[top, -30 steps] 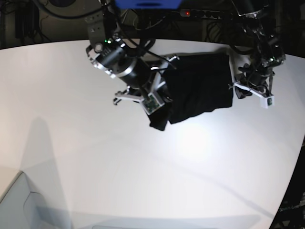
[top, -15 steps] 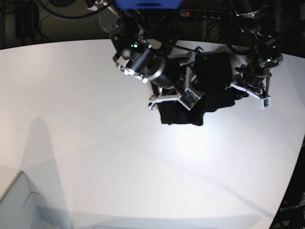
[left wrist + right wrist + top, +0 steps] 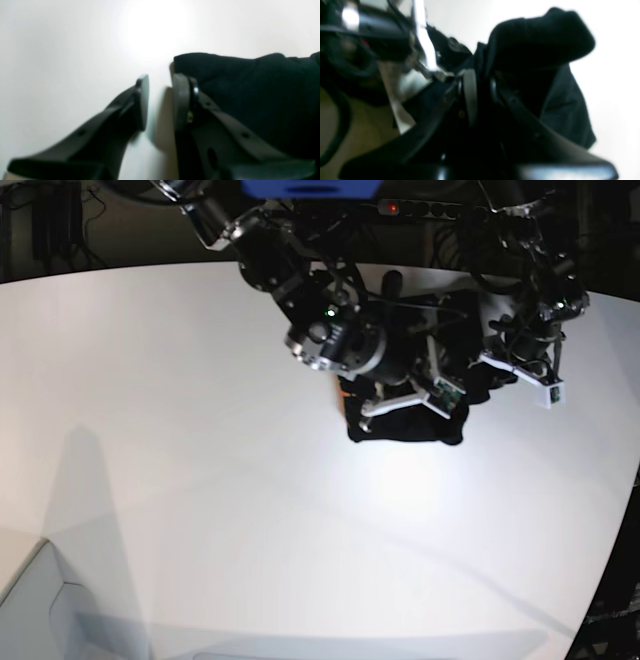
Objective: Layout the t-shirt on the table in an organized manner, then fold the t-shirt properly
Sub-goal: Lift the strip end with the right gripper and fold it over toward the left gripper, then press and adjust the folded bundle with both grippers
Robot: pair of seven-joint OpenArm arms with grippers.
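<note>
Both arms crowd over the t-shirt, which lies bunched in a dark heap near the far edge of the table — only a bit of orange print is showing. In its wrist view the right gripper has its jaws drawn in narrow on a fold of black cloth, a lump of shirt rising just past the fingertips. The left gripper stands with a modest gap — bare tabletop shows between its jaws, and nothing is held; the shirt's edge lies against the outside of one finger.
</note>
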